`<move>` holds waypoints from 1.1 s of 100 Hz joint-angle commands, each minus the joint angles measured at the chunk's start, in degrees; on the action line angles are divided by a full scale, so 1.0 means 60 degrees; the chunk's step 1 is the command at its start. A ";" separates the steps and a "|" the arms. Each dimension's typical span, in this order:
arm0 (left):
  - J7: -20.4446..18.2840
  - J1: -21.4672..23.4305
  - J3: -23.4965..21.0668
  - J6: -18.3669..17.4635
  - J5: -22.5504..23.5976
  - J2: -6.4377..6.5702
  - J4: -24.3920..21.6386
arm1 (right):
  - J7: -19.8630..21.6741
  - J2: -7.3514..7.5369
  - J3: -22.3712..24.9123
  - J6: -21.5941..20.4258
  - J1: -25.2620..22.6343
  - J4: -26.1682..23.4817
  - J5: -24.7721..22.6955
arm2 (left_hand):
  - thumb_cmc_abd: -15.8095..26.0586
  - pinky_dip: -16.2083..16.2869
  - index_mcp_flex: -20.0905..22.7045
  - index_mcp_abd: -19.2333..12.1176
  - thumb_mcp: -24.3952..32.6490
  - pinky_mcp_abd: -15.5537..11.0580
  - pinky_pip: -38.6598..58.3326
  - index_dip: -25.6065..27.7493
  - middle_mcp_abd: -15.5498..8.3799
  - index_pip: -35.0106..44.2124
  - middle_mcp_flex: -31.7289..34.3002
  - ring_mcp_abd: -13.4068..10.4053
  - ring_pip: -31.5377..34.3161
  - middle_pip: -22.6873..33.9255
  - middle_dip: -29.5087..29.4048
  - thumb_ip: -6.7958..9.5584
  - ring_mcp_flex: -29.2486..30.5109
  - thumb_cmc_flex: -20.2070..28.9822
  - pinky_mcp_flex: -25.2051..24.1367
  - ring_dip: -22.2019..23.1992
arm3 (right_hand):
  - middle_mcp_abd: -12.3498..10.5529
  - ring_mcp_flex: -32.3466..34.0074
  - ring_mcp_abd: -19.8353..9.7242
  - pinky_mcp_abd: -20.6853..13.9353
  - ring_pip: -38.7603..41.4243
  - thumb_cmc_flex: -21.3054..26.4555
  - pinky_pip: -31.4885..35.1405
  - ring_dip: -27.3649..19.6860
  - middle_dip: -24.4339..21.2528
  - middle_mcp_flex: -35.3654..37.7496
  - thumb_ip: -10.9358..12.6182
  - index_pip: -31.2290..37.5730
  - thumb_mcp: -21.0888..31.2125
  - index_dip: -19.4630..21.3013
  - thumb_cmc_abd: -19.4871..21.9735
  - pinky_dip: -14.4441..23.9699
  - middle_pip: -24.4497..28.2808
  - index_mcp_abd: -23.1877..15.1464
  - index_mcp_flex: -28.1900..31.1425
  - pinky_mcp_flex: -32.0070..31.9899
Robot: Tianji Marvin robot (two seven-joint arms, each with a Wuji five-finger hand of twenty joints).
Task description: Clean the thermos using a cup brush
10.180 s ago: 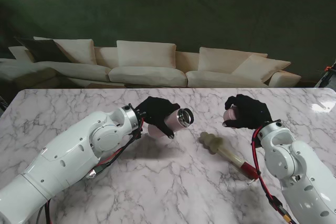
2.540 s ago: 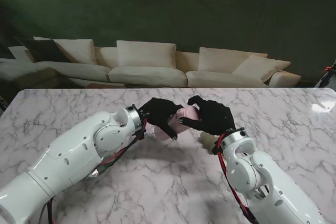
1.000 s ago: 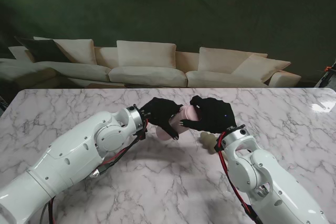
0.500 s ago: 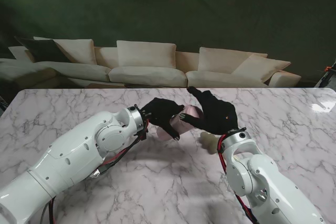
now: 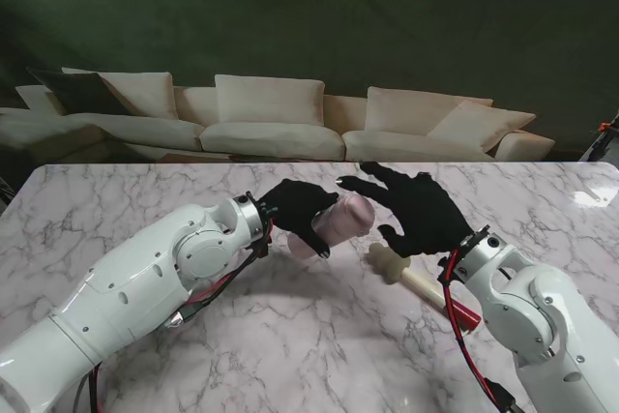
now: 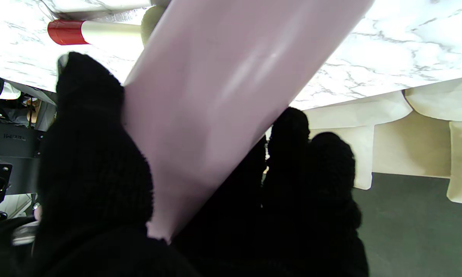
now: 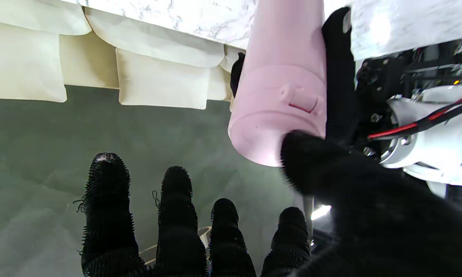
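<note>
The pink cylindrical metal thermos (image 5: 334,221) is held off the white marble table (image 5: 116,200), tilted, capped end toward our right, with our black-gloved left hand (image 5: 295,210) wrapped round its body; the left wrist view shows those fingers (image 6: 92,154) closed on the barrel. The right wrist view shows the pink lid (image 7: 277,115) seated on the thermos, so we judge the bottle is closed and no brushing is going on now. Our black-gloved right hand (image 5: 411,210) is just beside the cap with fingers spread and nothing in it, thumb close to the lid edge; whether it touches the lid, we cannot tell. The cream sponge-headed cup brush with a white handle and red tip (image 5: 421,282) lies flat on the table, nearer to us than the right hand, sponge head toward the thermos. For the step in hand, we judge the left grip should stay firm and the thermos steady, and the right should grip the lid again and turn it to screw it tight. There is bare marble around the brush and to both sides of the arms, and the far table edge by the cream fabric sofa (image 5: 271,118) is well apart. The main tight spot is the two hands near each other at the cap.
</note>
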 commanded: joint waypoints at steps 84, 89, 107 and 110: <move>-0.0088 -0.0030 -0.0003 -0.0139 -0.0008 -0.0009 -0.0099 | 0.1182 0.0381 -0.0369 -0.0317 0.1084 0.0396 -0.1169 | 0.3670 0.0043 0.0873 -0.2183 0.3568 -0.0896 0.0381 0.0392 -0.0645 0.1338 0.0264 -0.0375 0.0696 0.0804 0.0344 0.1063 0.0573 0.3306 0.0047 0.0204 | 0.0128 0.0054 -0.0395 -0.0123 -0.0058 -0.0920 -0.0442 -0.0062 -0.0071 -0.0261 -0.1051 0.3620 -0.1086 -0.1681 -0.0982 -0.0273 -0.0093 -0.0315 -0.0478 -0.0729; -0.0085 -0.0029 -0.0008 -0.0145 -0.0006 -0.0010 -0.0105 | 0.1128 0.0386 -0.0350 -0.0283 0.1065 0.0366 -0.1321 | 0.3677 0.0044 0.0878 -0.2185 0.3569 -0.0901 0.0383 0.0395 -0.0648 0.1344 0.0258 -0.0375 0.0695 0.0801 0.0343 0.1064 0.0572 0.3307 0.0048 0.0203 | 0.0152 0.0227 -0.0411 -0.0169 0.0074 -0.1008 -0.0315 0.0051 0.0087 -0.0283 -0.1032 0.3461 -0.1222 -0.1499 -0.1058 -0.0127 0.0243 -0.0009 -0.0463 -0.0600; -0.0058 -0.0055 0.0027 -0.0166 -0.0034 -0.0027 -0.0094 | 0.0441 0.0328 -0.0649 0.0255 0.1170 0.0581 -0.1561 | 0.3671 0.0046 0.0873 -0.2184 0.3562 -0.0899 0.0388 0.0394 -0.0652 0.1343 0.0258 -0.0369 0.0695 0.0801 0.0342 0.1062 0.0566 0.3300 0.0053 0.0204 | 0.0288 0.1698 -0.0933 -0.0498 0.2054 -0.1397 0.1004 0.1434 0.1481 -0.0022 -0.1558 0.5751 -0.2584 0.0180 -0.0487 0.1311 0.3929 0.1130 0.0824 0.0561; -0.0054 -0.0062 0.0037 -0.0166 -0.0039 -0.0030 -0.0089 | 0.0305 0.0314 -0.0728 0.0409 0.1180 0.0613 -0.1597 | 0.3683 0.0046 0.0872 -0.2185 0.3568 -0.0897 0.0388 0.0393 -0.0646 0.1342 0.0258 -0.0367 0.0694 0.0801 0.0342 0.1065 0.0564 0.3307 0.0054 0.0204 | 0.0294 0.1836 -0.1011 -0.0526 0.2380 -0.1516 0.1156 0.1628 0.1548 0.0108 -0.1637 0.6346 -0.2914 0.0462 -0.0309 0.1515 0.4149 0.1192 0.1107 0.0689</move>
